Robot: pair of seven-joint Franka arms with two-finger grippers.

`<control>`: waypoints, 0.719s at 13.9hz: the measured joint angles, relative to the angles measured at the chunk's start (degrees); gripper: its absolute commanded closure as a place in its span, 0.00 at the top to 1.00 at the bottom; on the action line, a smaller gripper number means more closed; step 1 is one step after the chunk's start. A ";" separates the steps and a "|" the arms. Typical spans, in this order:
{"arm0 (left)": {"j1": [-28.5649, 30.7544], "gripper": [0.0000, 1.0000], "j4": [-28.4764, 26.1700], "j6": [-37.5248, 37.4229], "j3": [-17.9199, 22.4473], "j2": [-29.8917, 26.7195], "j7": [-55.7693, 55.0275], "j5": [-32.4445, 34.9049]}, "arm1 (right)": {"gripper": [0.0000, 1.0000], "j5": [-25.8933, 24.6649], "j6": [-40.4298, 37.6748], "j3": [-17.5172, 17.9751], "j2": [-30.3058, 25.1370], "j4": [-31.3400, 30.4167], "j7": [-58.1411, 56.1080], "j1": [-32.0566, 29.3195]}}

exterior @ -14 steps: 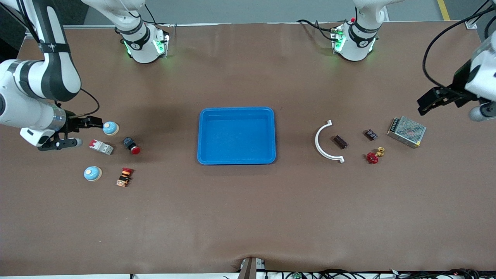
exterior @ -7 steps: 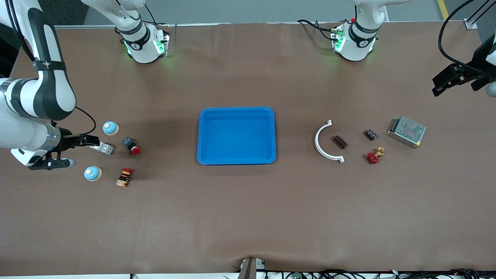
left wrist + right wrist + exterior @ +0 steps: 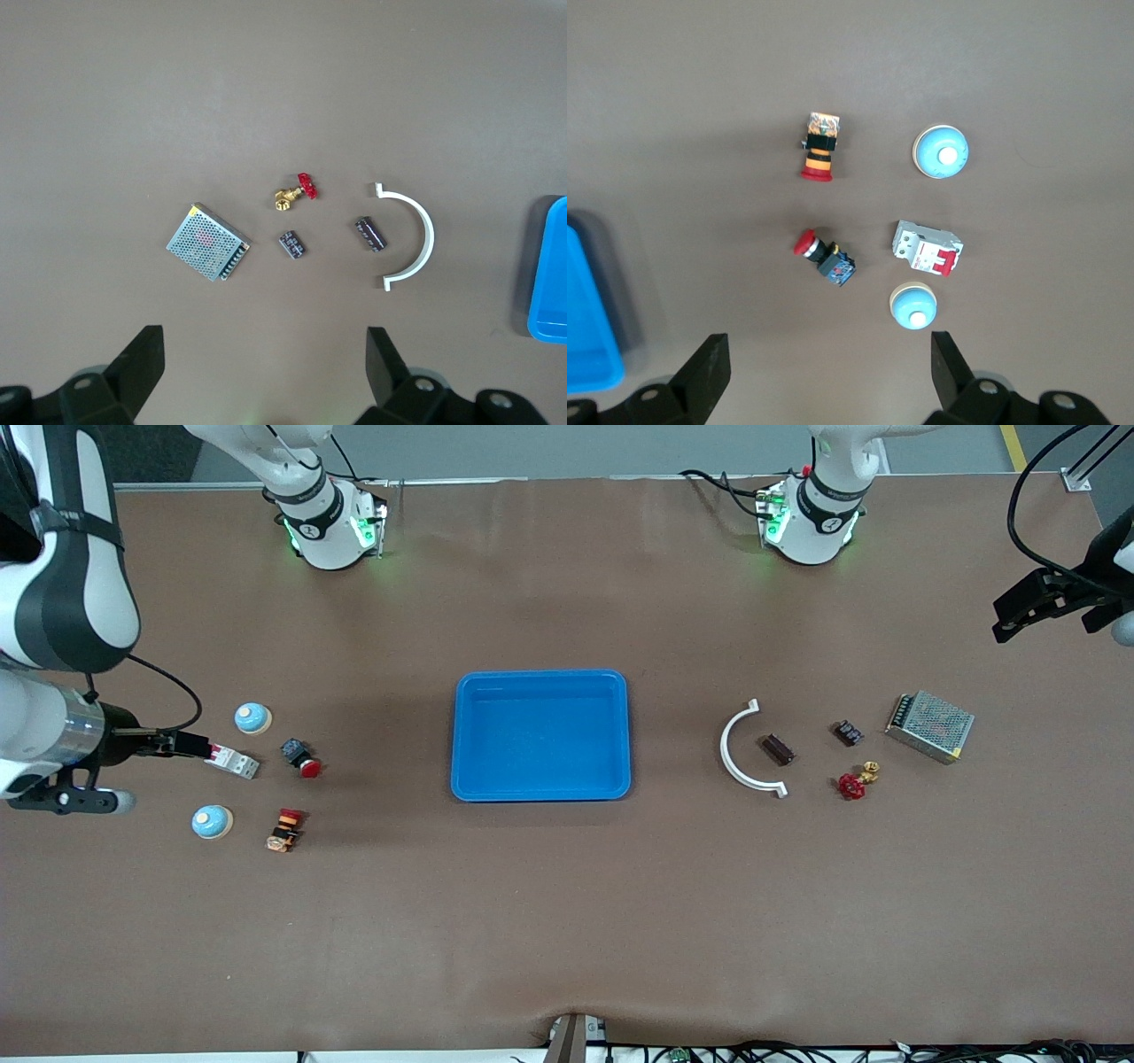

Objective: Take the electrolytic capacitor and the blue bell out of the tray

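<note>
**Tray already empty, both arms hanging clear**

We see the bright-blue tray [image 3: 540,735] at the middle of the table with nothing in it. Two blue bells sit toward the right arm's end: one [image 3: 252,717] farther from the front camera, one [image 3: 213,821] nearer, with a white circuit breaker [image 3: 232,761] between them. Two small dark capacitors [image 3: 778,749] [image 3: 848,732] lie toward the left arm's end, beside a white curved clip [image 3: 742,748], a red-handled valve [image 3: 856,782] and a mesh-covered power supply [image 3: 929,726].

Our right gripper [image 3: 133,766] hangs over the table's edge by the breaker, fingers spread wide and empty. Our left gripper [image 3: 1054,607] hovers over the table above the power supply, also wide and empty.

We judge the removal done. The risk from here is needless motion: the right gripper is well above the breaker and the bells, but a low sweep could knock a bell rolling. A mistaken re-grasp could also carry a part back toward the tray.
</note>
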 measured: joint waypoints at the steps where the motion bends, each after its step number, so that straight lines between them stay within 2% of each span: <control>1: 0.00 1.00 0.00 0.00 0.00 0.00 0.04 0.00 | 1.00 0.00 -0.56 0.38 -0.75 0.23 1.25 -0.08; 4: -0.10 1.00 -0.10 -0.38 -0.05 0.00 0.25 -0.08 | 1.00 0.00 -2.45 1.49 -3.57 0.41 3.52 0.00; 5: -0.23 1.00 -0.22 -0.90 -0.14 0.00 0.29 -0.29 | 1.00 0.00 -3.19 0.91 -4.60 0.43 4.55 0.72; 7: -0.71 1.00 -0.43 -1.54 -0.76 0.02 0.30 -1.38 | 1.00 0.00 -4.23 -2.26 -6.76 0.47 5.36 3.40; 10: -1.14 1.00 -0.64 -1.75 -1.49 0.02 0.30 -2.14 | 1.00 0.00 -4.91 -5.23 -9.31 0.47 5.40 5.64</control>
